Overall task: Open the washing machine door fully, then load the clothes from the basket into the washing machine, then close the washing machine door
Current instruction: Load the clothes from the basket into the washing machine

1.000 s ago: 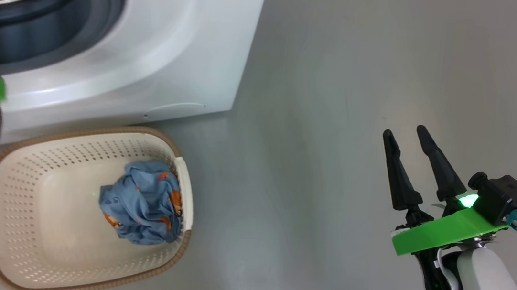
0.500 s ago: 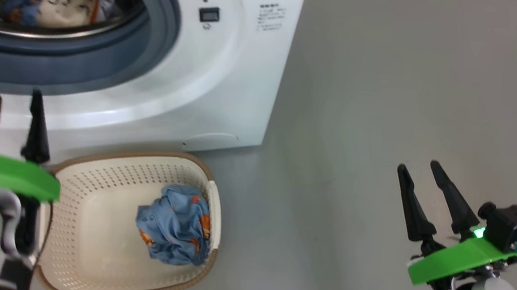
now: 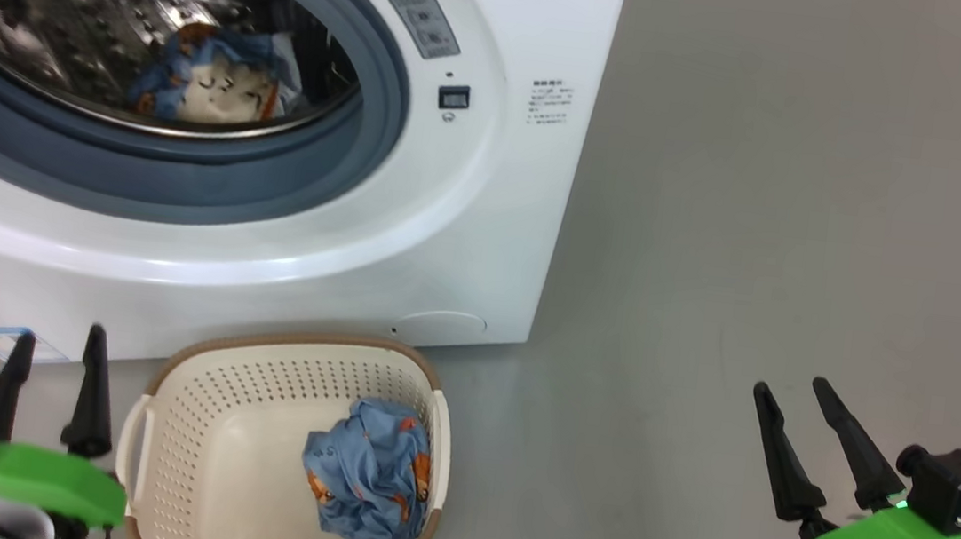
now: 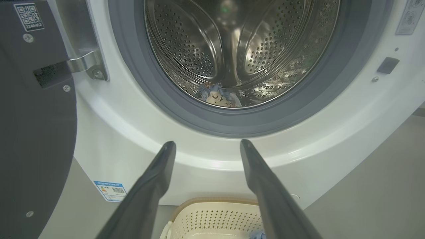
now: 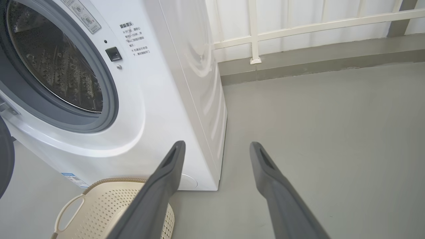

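Hovering spread, empty, left tool [image 3: 59, 335] beside basket [image 3: 294, 341] rim, right tool [image 3: 791, 386] over open floor [image 3: 716, 241]

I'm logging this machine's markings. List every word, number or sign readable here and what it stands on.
Nothing reads clearly enough to quote.
QR sticker on the washing machine door: digits under the code, blurred.
Blue label low on the washing machine front: too small.
Grey warning sticker beside the drum: too small.
Black printed lines on the front: too small.
Cream panel on the clothes in the drum: black letters, blurred.
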Tool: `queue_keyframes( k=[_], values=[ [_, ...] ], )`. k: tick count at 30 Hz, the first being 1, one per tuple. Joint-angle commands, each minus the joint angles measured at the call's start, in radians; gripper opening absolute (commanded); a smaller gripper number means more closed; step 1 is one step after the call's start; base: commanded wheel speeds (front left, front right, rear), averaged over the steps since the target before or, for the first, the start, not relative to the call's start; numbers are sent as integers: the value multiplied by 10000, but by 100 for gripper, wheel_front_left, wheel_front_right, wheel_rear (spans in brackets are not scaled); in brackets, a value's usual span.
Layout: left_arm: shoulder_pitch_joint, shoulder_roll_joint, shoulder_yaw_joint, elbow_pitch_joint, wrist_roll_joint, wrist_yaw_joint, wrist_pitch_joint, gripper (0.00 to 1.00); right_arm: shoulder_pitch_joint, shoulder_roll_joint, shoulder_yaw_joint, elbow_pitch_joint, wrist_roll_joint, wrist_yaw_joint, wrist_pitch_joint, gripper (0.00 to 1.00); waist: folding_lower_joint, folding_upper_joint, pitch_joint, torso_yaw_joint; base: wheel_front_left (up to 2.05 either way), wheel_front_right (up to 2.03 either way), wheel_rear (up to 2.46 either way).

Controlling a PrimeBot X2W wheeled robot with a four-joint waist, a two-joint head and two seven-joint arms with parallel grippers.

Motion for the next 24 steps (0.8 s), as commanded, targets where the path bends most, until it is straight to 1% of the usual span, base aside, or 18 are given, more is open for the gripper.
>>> queue_keyframes(
  k=[1, 14, 20, 24],
  values=[
    [143, 232, 410, -401, 68, -24, -62, 100, 177, -196, 145, -223, 117, 16, -120, 100, 0, 0, -321, 232, 0, 0, 0],
    [2074, -189, 765, -1813, 339, -25, -62, 100, 976, -309, 39, -223, 220, 16, -120, 100, 0, 0, -1071, 548, 0, 0, 0],
    [2781, -287, 971, -2528, 372, -25, -63, 100, 1133, -300, -26, -307, 228, 16, -120, 100, 0, 0, -1107, 600, 0, 0, 0],
    [2821, -305, 1019, -2719, 402, -25, -63, 100, 1092, -298, -31, -346, 201, 16, -120, 100, 0, 0, -1013, 598, 0, 0, 0]
  ],
)
